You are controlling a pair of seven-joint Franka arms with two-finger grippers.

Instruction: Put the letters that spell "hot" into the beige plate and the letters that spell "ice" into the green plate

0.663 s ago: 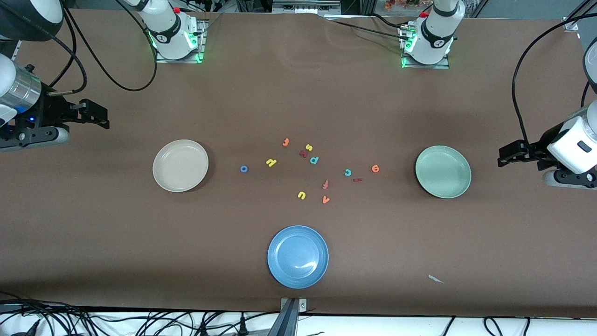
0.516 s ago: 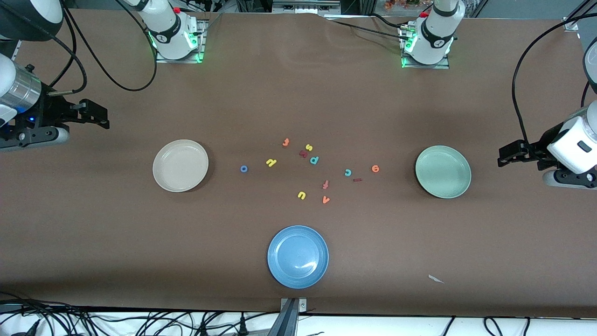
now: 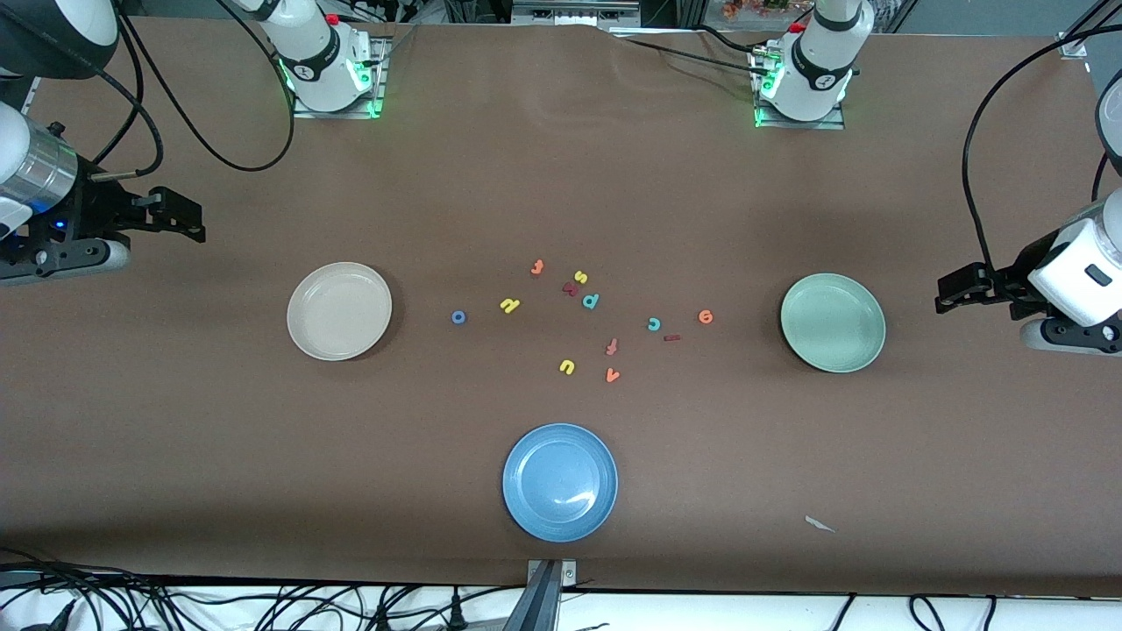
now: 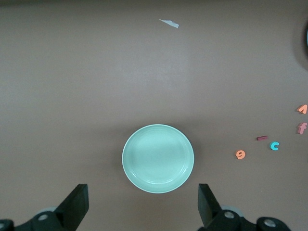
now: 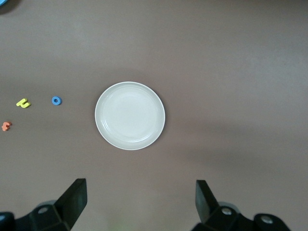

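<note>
a: beige plate (image 3: 339,310) sits toward the right arm's end, green plate (image 3: 832,322) toward the left arm's, both bare. every letter lies on the table between them.

b: right gripper (image 3: 180,219) and left gripper (image 3: 955,294) hang at the table's ends, fingers spread, holding nothing.

a: i'd send the right arm for the blue "o" (image 3: 458,317), closest to beige and standing alone.

b: left takes the orange "e" (image 3: 706,316). come straight down; the teal "c" (image 3: 653,324) and red "i" (image 3: 672,337) sit close together.
</note>
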